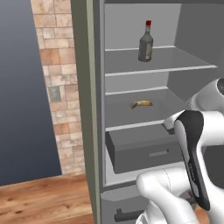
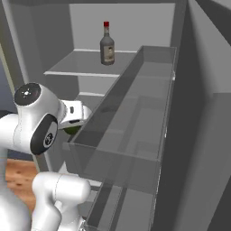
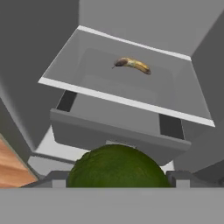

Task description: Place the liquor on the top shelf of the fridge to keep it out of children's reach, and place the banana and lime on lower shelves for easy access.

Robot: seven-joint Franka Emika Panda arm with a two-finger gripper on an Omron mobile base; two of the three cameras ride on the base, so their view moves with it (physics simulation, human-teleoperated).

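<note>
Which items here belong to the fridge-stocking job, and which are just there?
Job items:
- liquor, upright on the top shelf
- banana on a lower shelf
- lime between the jaws of the gripper

Just there:
- drawer
- door bin
- brick wall

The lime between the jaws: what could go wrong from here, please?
1. The lime is round; released on the lower shelf it may roll off the open front edge.
2. It could bump the banana already lying there.
3. The drawer sits just under the shelf; a low approach might hit it.
</note>
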